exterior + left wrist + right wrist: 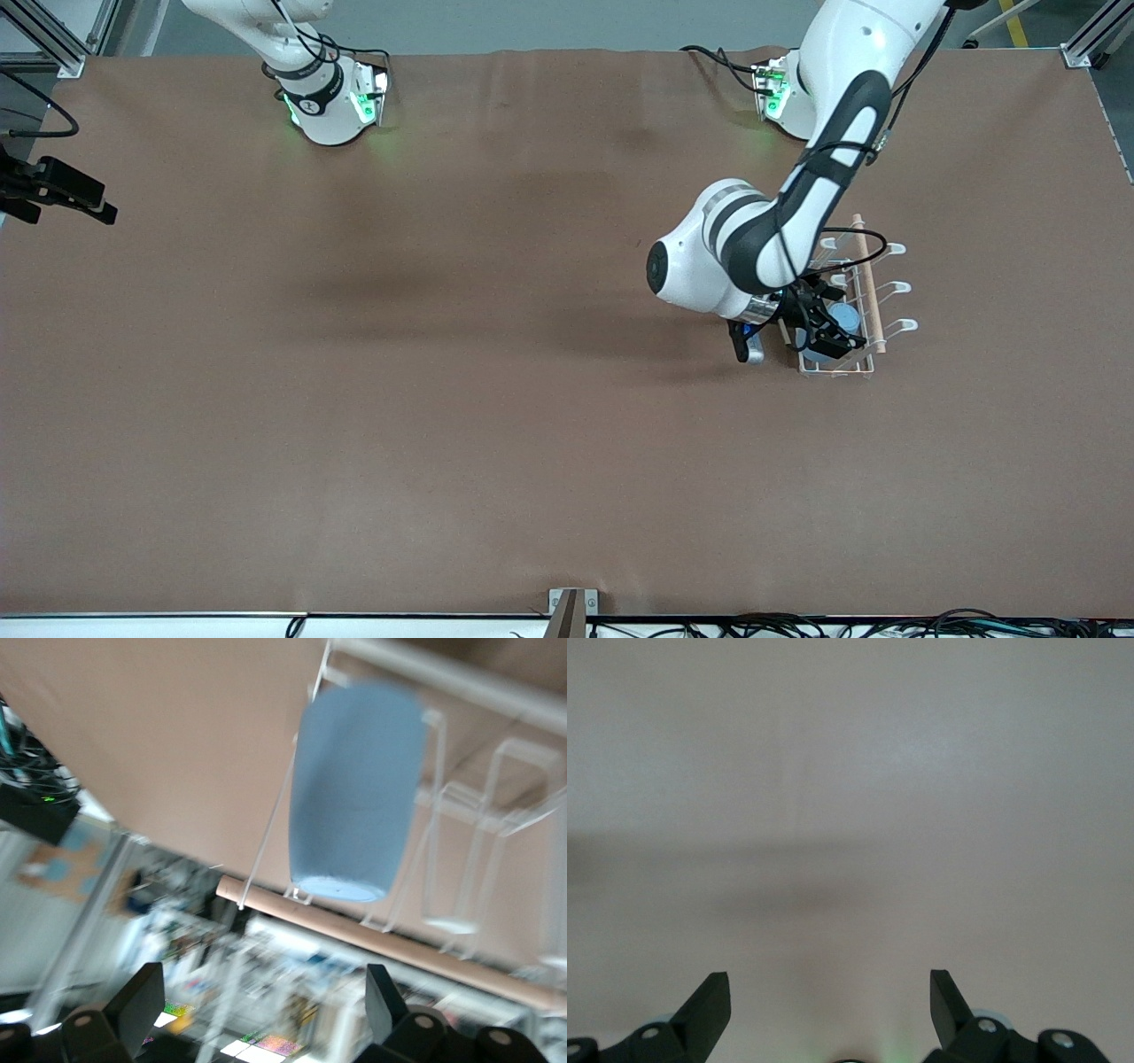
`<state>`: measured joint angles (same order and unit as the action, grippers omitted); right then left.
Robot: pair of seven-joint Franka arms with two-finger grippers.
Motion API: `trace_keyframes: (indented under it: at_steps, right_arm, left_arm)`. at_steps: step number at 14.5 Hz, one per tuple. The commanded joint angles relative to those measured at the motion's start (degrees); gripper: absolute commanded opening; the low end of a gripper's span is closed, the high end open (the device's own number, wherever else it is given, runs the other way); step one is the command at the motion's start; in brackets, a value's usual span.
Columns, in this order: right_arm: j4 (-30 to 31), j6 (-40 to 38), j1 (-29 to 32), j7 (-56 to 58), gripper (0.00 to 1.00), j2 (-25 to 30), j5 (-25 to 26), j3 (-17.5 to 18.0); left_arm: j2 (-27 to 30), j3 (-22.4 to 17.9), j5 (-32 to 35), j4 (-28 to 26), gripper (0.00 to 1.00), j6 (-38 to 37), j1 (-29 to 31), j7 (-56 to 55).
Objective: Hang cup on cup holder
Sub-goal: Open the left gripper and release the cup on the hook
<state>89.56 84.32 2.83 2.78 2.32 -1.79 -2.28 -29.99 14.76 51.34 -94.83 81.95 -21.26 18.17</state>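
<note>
A light blue cup (354, 793) sits upside down on a prong of the white wire cup holder (873, 359), its closed bottom toward the left wrist camera and its mouth against the wire; in the front view the cup (844, 317) shows only as a blue patch among the prongs, beside the rack's light wooden rod (868, 283). The rack stands on the brown worktop (443, 399) toward the left arm's end. The left arm's bulky white elbow and dark cabling overlap the rack's other row of prongs, so that part cannot be made out from the front. The left claw (828, 341) hangs over the rack's end nearer the front camera, the arm bent sharply down from its base; the wrist picture shows the claw (266, 1010) spread wide, its dark fingertips (142, 1001) apart from the cup, which appears to hang free of them. The right arm waits at its own end of the worktop, its claw (830, 1005) likewise wide and holding nothing, over bare brown surface.
</note>
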Motion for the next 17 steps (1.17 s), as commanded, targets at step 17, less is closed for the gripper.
trace_keyframes:
  at_steps: [17]
  right_arm:
    - [0.18,1.11,-1.43,-0.14,1.0,1.29,1.09,-0.89]
  left_arm:
    - [18.91,0.27,-42.03,20.83,1.0,2.78,17.65,-19.49]
